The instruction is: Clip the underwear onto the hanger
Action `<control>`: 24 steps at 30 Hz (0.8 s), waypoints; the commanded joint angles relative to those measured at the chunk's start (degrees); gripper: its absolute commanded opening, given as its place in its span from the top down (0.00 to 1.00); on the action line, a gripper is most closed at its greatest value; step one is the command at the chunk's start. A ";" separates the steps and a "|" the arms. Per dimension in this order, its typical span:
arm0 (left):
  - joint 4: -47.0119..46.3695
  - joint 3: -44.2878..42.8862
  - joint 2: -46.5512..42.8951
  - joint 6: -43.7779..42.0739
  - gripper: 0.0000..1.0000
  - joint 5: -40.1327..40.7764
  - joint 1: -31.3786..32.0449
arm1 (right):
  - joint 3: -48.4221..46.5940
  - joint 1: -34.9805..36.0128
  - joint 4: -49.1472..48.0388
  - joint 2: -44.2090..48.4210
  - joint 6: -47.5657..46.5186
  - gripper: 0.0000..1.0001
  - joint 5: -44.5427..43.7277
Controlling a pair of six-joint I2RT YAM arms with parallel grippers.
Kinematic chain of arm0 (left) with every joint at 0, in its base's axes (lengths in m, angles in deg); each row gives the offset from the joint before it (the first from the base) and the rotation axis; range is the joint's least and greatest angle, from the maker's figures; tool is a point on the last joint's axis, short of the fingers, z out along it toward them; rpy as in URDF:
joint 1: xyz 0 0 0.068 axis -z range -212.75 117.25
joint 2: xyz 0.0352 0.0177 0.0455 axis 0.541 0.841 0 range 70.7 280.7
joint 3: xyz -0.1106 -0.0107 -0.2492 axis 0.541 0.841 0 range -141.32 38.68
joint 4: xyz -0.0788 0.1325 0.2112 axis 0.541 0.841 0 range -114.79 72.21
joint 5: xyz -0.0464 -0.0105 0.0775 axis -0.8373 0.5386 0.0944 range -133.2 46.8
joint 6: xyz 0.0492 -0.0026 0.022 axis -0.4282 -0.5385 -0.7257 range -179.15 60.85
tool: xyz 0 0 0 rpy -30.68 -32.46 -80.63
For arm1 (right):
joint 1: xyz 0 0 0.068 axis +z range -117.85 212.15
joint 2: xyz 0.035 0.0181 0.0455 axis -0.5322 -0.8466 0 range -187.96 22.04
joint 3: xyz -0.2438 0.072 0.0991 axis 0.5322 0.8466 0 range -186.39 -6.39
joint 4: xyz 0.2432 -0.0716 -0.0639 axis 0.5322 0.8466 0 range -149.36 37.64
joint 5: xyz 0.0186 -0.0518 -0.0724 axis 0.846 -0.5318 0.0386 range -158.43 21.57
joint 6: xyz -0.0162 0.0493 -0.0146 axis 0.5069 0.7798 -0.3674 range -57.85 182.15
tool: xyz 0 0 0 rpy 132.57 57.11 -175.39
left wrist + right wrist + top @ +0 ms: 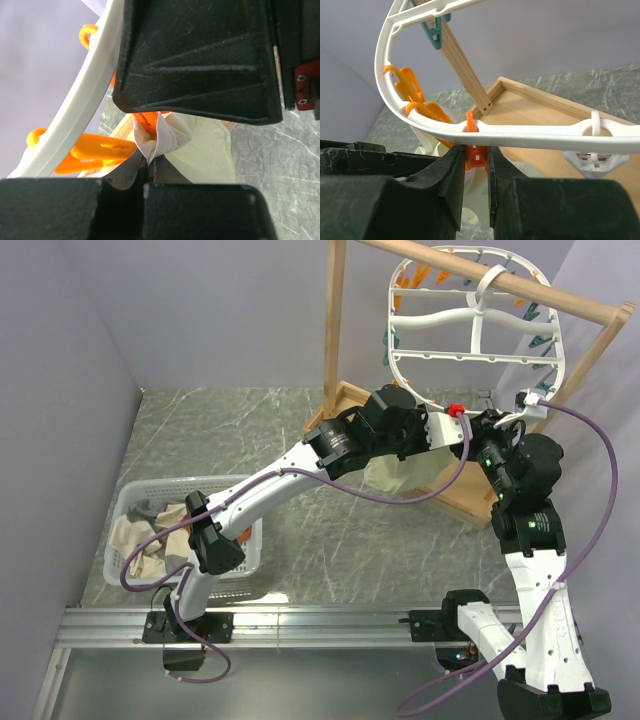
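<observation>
Your left gripper (pixel 146 172) is clenched on a bunched fold of the underwear (pixel 202 145). Its 2 fingers meet with the pale fabric pinched between them, right at the tip of an orange clothespin (pixel 473 154). The rest of the cream brief hangs down from that pinch, above the desk (pixel 330 540) toward its far right corner.

Your right gripper (pixel 476 167) grasps that same orange clothespin, 1 finger pressed on each side of it, just under the white rim of the hanger (pixel 530 134). From the wrist view you cannot tell whether the pin's mouth has closed on the cloth.

The hanger hangs by its hook from the top bar of the wooden stand (pixel 335 320), whose base sits at the far right corner of the desk. More orange and teal pins sit round its rim.

Both grippers meet close together at the lower rim of the hanger.

A basket (pixel 180 483) holding cloths (pixel 150 535) stands near the left edge of the desk, well apart from the stand.
</observation>
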 commanded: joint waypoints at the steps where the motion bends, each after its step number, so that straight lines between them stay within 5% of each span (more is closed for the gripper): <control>1: -3.24 -2.01 -0.33 -0.37 1.00 0.48 0.47 | -0.40 0.24 1.44 -0.01 0.58 0.76 1.44; 24: -4.21 -2.37 0.55 -1.60 1.00 0.14 0.38 | -2.25 0.24 2.23 -0.45 1.90 0.54 2.84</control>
